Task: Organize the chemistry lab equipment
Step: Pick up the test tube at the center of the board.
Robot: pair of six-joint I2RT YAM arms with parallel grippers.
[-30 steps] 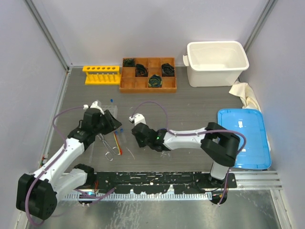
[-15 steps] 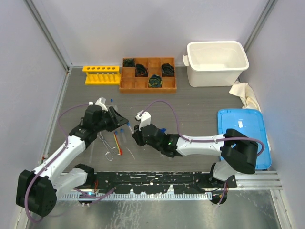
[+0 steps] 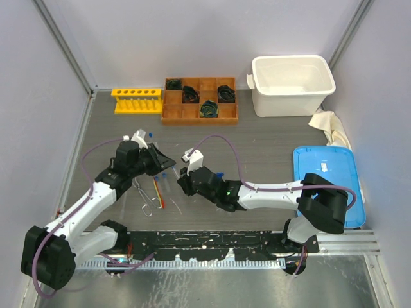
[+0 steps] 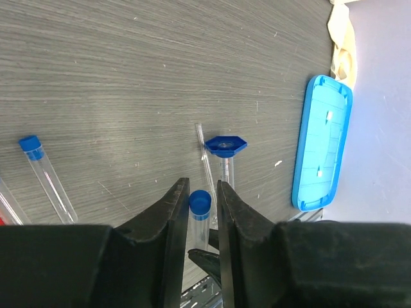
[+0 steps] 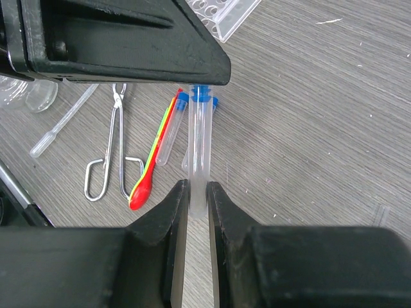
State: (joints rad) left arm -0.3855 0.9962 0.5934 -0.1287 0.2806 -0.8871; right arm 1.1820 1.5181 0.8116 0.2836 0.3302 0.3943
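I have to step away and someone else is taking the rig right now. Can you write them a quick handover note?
Right gripper: shut on a blue-capped test tube, lifted off the table.
Left gripper: jaws flank that tube's cap; firm grip unclear.
Things: yellow rack at the far left, all holes empty. Another tube, tongs, red-tipped stick and dropper lie on the table by the left arm.
Done: nothing racked.
Left: probably finish the handoff, rack the tubes, sort the rest.
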